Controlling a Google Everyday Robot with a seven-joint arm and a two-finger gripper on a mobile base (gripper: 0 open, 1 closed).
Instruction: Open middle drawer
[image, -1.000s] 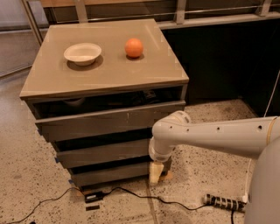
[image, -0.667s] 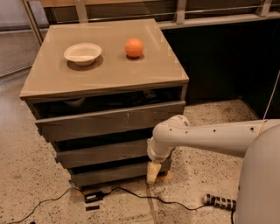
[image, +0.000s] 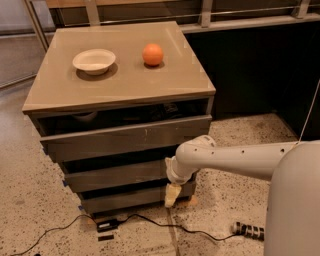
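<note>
The middle drawer (image: 115, 175) is the mid-sized grey-brown front, between the larger top front (image: 125, 137), which has a small white scratch, and the narrow bottom front (image: 127, 200). All three fronts stand slightly out from the cabinet with dark gaps above them. My gripper (image: 172, 195) hangs down from the white arm (image: 235, 157) at the right end of the drawer stack. It sits level with the bottom front, just below the middle drawer's right corner. The arm's elbow covers that corner.
A white bowl (image: 94, 61) and an orange (image: 152, 54) sit on the cabinet top (image: 120, 85). A black cable and a power brick (image: 106, 225) lie on the speckled floor in front. A striped cylinder (image: 247, 230) lies at the right. A dark wall stands behind.
The arm has shifted a little to the left, bringing the gripper closer to the right end of the drawer fronts. The drawers have not moved.
</note>
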